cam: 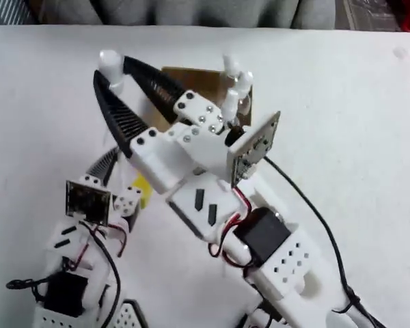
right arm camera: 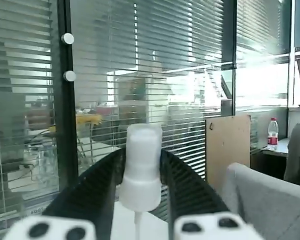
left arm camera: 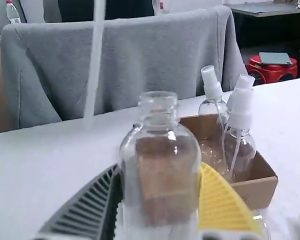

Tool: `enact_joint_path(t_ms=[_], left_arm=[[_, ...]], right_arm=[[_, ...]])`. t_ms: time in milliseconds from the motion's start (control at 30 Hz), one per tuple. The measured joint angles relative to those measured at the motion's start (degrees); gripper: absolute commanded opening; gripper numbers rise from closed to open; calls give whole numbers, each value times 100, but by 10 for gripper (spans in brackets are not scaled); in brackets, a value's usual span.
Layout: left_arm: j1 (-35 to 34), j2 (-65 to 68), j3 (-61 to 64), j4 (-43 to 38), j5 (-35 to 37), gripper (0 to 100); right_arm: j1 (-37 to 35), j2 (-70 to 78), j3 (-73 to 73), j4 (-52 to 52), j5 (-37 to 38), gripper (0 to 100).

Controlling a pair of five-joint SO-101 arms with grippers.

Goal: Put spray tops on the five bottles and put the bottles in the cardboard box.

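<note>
My left gripper (left arm camera: 159, 176) is shut on a clear bottle (left arm camera: 159, 165) with an open neck, one grey finger (left arm camera: 90, 215) and one yellow finger (left arm camera: 225, 205) at its sides. My right gripper (right arm camera: 141, 160) is shut on a white spray top (right arm camera: 140, 170), whose thin dip tube (left arm camera: 95, 65) hangs down just beside the bottle's neck. In the high view the right gripper (cam: 113, 68) holds the spray top (cam: 111, 65) up over the left gripper (cam: 123, 176). The cardboard box (left arm camera: 250, 185) behind holds three bottles with spray tops (left arm camera: 239, 145).
The right arm's body (cam: 191, 157) covers much of the cardboard box (cam: 184, 76) and the held bottle from above. A grey cloth-covered chair back (left arm camera: 140, 65) stands behind the table's far edge. White tabletop (cam: 355, 123) lies bare to the right.
</note>
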Motion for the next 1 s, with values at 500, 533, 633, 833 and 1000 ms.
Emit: enact_joint_path(t_ms=[500,533,633,833,1000], left_arm=[[0,0,237,0,0,21],[0,0,237,0,0,21],[0,0,237,0,0,21],[0,0,237,0,0,21],[-9,0,246,0,0,21]], right_arm=[[976,9,0,0,0,16],[976,9,0,0,0,16],[967,9,-26,167,0,16],[738,9,-123,826,484,16],[633,18,-123,853,536,16]])
